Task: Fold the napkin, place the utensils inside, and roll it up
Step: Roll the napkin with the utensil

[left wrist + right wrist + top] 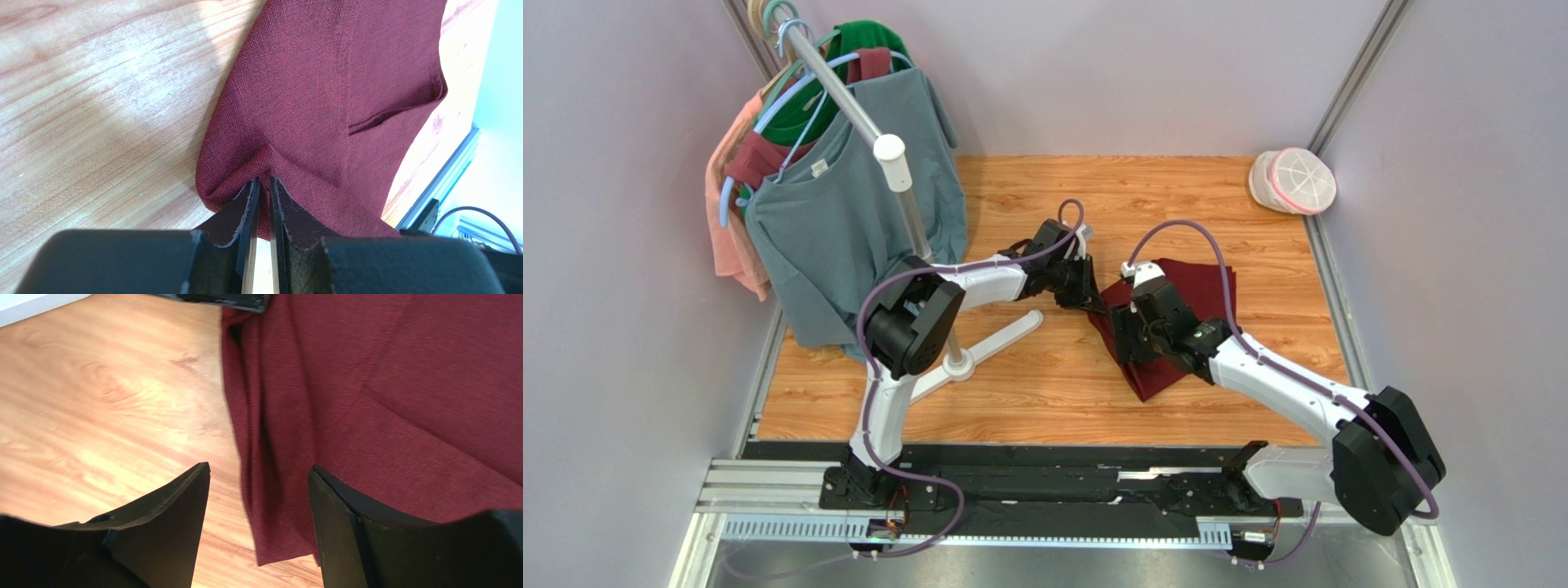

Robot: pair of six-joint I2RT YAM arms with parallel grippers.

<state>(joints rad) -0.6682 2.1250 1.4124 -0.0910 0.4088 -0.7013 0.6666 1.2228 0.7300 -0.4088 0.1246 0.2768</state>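
Bunching at its left edge, the napkin (1192,284) is pinched by the left gripper (263,184), jaws closed tight on the fabric. It is spread folded on the wooden table (1063,398), and the right gripper (258,473) is held wide apart over its near edge.

Cannot see the napkin (1198,284) whole from above (right gripper (1133,324) covers its middle). Loses it past the top edge in both wrist views. Cannot count its layers.
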